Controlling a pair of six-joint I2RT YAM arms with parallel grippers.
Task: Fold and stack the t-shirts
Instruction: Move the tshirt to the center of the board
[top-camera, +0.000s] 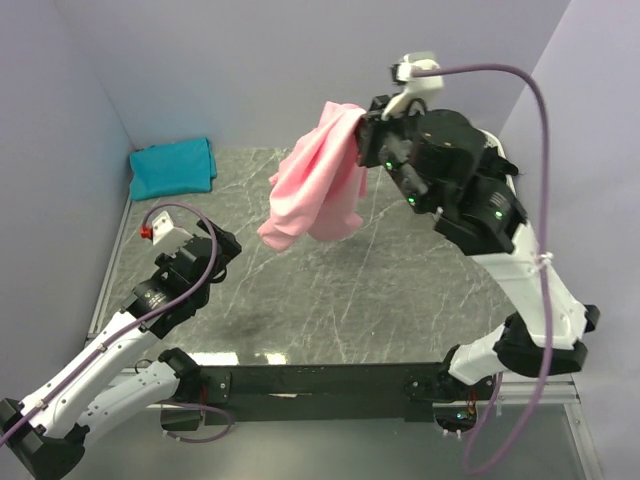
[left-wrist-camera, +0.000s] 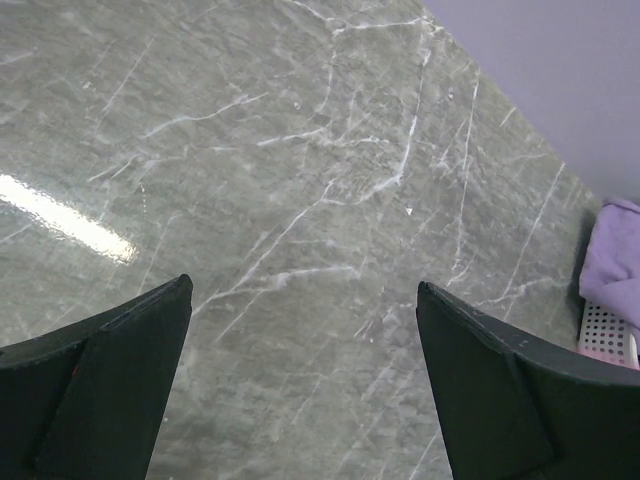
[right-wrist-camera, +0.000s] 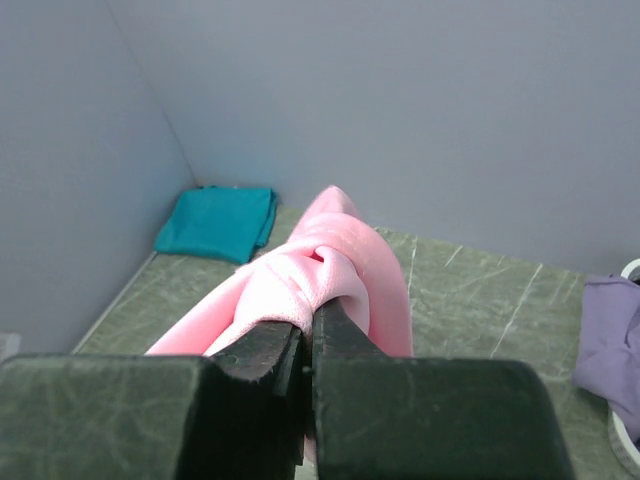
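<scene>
My right gripper (top-camera: 362, 125) is shut on a light pink t-shirt (top-camera: 318, 180) and holds it high above the table, the cloth hanging bunched to the left. In the right wrist view the pink shirt (right-wrist-camera: 330, 265) is pinched between the closed fingers. A folded teal t-shirt (top-camera: 172, 167) lies in the far left corner and also shows in the right wrist view (right-wrist-camera: 217, 222). A lavender shirt (right-wrist-camera: 610, 335) lies at the right edge, seen also in the left wrist view (left-wrist-camera: 612, 255). My left gripper (top-camera: 215, 245) is open and empty over the bare left part of the table.
The grey marble table (top-camera: 350, 300) is walled by lavender panels at the back and sides. A white perforated basket (left-wrist-camera: 610, 330) holds the lavender shirt at the right. A black rail (top-camera: 320, 380) runs along the near edge.
</scene>
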